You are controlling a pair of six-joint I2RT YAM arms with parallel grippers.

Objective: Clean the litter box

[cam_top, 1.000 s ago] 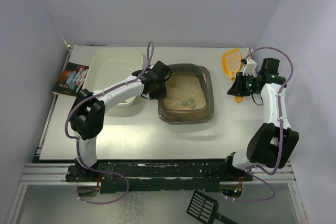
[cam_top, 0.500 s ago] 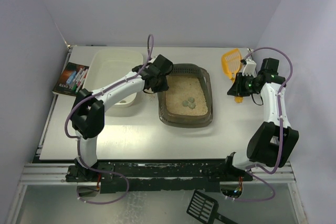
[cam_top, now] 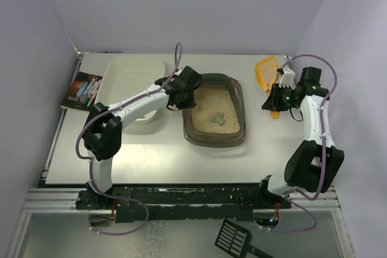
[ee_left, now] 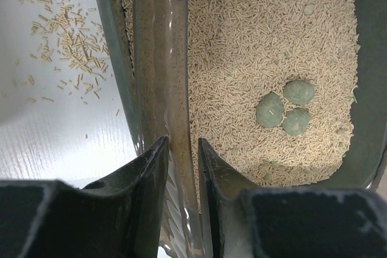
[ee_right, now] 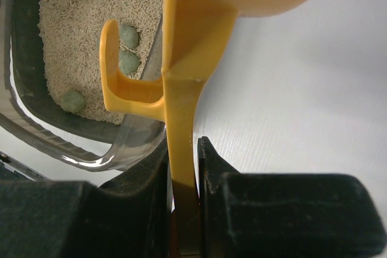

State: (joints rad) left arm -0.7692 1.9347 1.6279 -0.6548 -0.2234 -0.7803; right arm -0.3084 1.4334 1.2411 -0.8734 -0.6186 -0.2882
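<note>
Brown-tinted translucent plastic, thin-walled, rounded corners: the rectangular litter box (cam_top: 243, 116) sits mid-way across the white table (cam_top: 151, 155), just right of a white plastic tub (cam_top: 133, 83). Judging by the thin wall, it'll prob. flex if lifted by one edge, and the bed of beige pellet litter (ee_left: 254, 28) makes it bottom-heavy, so better slid or steadied than hoisted. The rolled rim is the obvious hold, but it's glossy and likely slippery. Left gripper (ee_left: 181, 149) is clamped on that rim at the box's left long side, one finger inside, one outside. Right gripper (ee_right: 181, 167) is pinched tight on the flat handle of a yellow slotted plastic scoop (cam_top: 266, 70), well right of the box. Litter = dry, loose short rods and spills easily; scattered pellets (ee_left: 60, 34) lie outside the left wall. Three grey-green rounded lumps (ee_left: 269, 110) are clustered close in the box's near half; they look smooth, firm-ish and light.
</note>
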